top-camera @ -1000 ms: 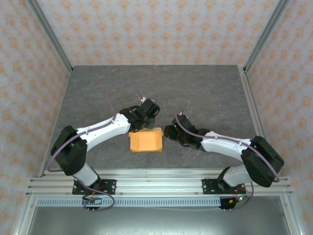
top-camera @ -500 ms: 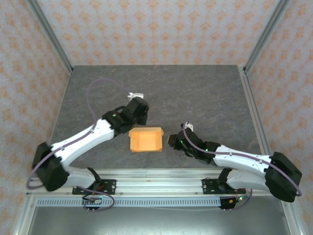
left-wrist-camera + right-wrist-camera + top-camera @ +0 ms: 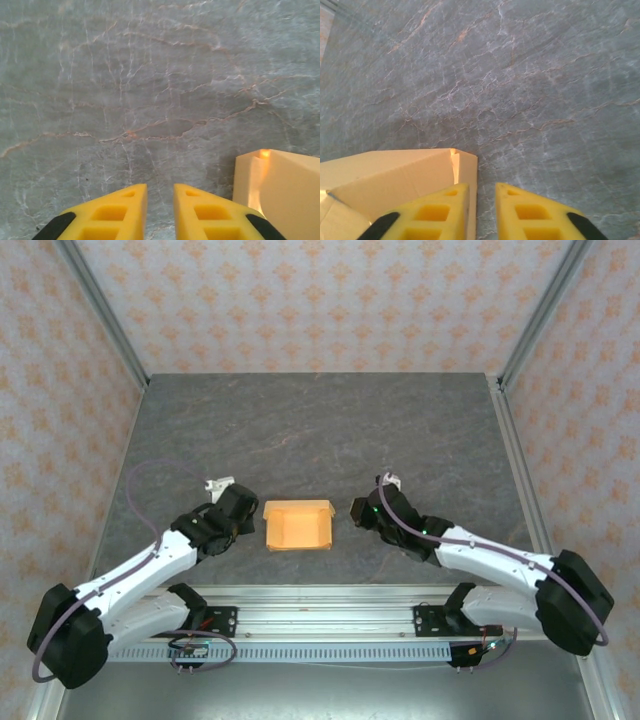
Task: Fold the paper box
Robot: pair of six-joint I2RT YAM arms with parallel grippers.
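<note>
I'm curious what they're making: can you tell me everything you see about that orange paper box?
The paper box is thin tan-orange card, plain, folded into a small rectangular tray with raised walls and open top. It sits flat on the grey marbled table, between the left gripper and right gripper; neither appears to touch it.

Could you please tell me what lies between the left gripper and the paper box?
Nothing: only bare grey marbled tabletop separates the left gripper from the paper box, as the left wrist and top external views both show.
</note>
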